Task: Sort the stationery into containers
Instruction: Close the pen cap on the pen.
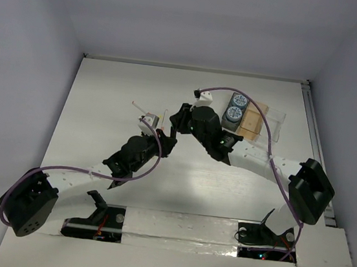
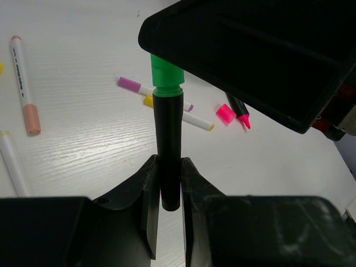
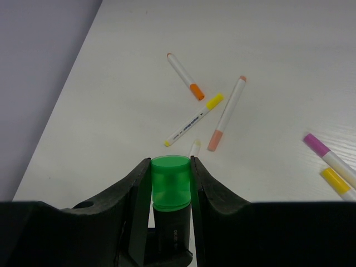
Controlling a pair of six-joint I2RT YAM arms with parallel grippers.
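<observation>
**Two grippers, one marker**

Both arms meet over the middle of the white table (image 1: 104,98), and they're sharing a single item. The left gripper (image 2: 169,175) has its fingers (image 2: 146,186) squeezed tight on the black barrel of a marker (image 2: 168,133), gripping it near the lower end. At the other end, the right gripper (image 3: 170,167) is clamped on the marker's green cap (image 3: 170,183), with both pads pressed flat against its sides. In the left wrist view, green meets black with no gap showing. The marker is held up off the table, spanning the space between the two grippers.

The rest of the stationery lies loose on the table below. A white pen with a peach-orange end (image 2: 22,78) lies out to the left. A pink-purple-ended pen (image 2: 139,87) touches a yellow-ended pen (image 2: 186,115). A loose pink cap (image 2: 225,113) sits just beside a black pen with a pink-red tip (image 2: 240,111).

Over to the far right, beyond the right arm, is the clear tray (image 1: 276,123) with its tan base. Two blue-grey canisters (image 1: 239,99) stand at its left end, one just behind the other. The marker is not in the tray.
</observation>
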